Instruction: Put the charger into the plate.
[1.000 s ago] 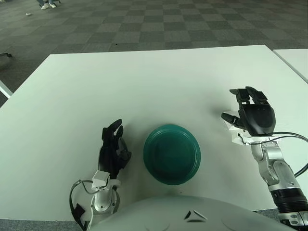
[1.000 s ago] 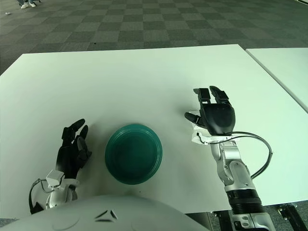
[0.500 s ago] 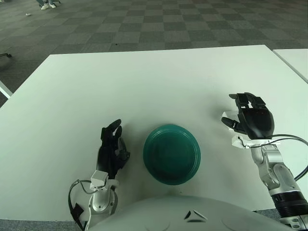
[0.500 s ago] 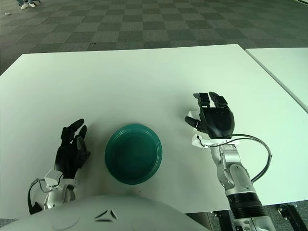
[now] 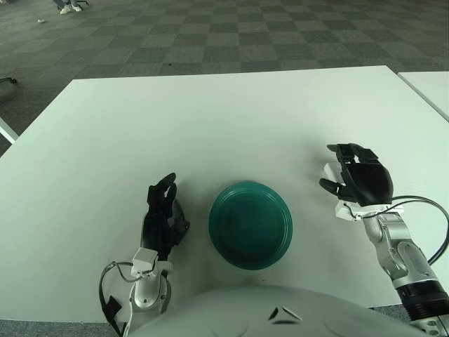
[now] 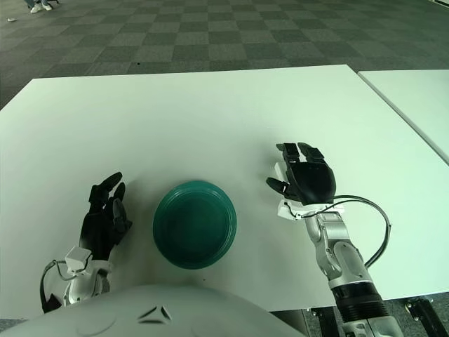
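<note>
A small white charger (image 5: pixel 327 170) lies on the white table to the right of a dark green plate (image 5: pixel 219 210), which is empty. My right hand (image 5: pixel 337 168) sits over the charger with its fingers open, the thumb below; only a white edge of the charger shows at the hand's left side. The hand and the charger rest low at the table, about a hand's width from the plate's right rim. My left hand (image 5: pixel 163 214) hovers idle a little above the table just left of the plate, fingers relaxed.
The white table (image 5: pixel 210 119) stretches far ahead. A second white table (image 5: pixel 431 88) stands at the right, across a narrow gap. A cable (image 5: pixel 424 203) loops from my right wrist. Checkered carpet lies beyond.
My right hand has dropped towards the table and slightly towards me, and its fingers are still open over the charger. The left hand has not moved.
</note>
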### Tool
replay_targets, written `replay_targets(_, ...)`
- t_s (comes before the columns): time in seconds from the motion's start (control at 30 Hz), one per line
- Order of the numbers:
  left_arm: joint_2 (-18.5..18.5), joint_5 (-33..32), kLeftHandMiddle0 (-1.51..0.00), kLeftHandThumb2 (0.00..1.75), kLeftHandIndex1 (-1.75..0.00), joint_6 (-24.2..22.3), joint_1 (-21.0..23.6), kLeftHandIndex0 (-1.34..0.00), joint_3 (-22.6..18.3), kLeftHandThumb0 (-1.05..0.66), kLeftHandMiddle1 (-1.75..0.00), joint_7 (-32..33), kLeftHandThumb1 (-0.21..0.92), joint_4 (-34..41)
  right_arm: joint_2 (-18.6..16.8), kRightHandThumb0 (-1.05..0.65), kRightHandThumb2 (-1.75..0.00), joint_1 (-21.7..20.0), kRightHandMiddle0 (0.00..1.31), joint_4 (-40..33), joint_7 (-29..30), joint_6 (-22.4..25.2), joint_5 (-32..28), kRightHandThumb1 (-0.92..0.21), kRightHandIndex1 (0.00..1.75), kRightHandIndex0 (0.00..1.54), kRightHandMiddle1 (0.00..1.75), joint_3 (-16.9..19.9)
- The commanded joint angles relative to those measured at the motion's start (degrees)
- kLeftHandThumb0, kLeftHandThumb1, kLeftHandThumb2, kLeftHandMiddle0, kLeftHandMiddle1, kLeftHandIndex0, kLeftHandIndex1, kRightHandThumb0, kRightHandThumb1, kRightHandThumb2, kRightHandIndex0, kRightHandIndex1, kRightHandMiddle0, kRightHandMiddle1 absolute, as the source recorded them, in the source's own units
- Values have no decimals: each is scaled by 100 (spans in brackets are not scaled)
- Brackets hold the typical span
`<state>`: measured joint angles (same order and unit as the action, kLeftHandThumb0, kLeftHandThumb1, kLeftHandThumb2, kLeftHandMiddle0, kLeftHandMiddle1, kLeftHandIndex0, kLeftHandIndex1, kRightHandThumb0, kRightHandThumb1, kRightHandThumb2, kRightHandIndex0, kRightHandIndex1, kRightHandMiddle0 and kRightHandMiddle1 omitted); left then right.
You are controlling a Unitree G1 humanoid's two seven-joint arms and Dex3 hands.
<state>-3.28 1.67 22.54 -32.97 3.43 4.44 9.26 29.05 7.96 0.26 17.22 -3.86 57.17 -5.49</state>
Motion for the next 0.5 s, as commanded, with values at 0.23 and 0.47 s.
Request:
replay_targets(0.23,-20,17,-30,88,-82,-98,31,0,25,-70,-1,-30,92,-9,377,-94,-74,-280,0,485,-675,6,-303,-92,8,30,63,-147)
replay_targets(0.47,-42,15,-31,88,-83,-102,40,0,49,-70,-2,-34,92,13,592,-94,-71,-500,0,739,-1101,-66,-540,-92,7,31,63,-222)
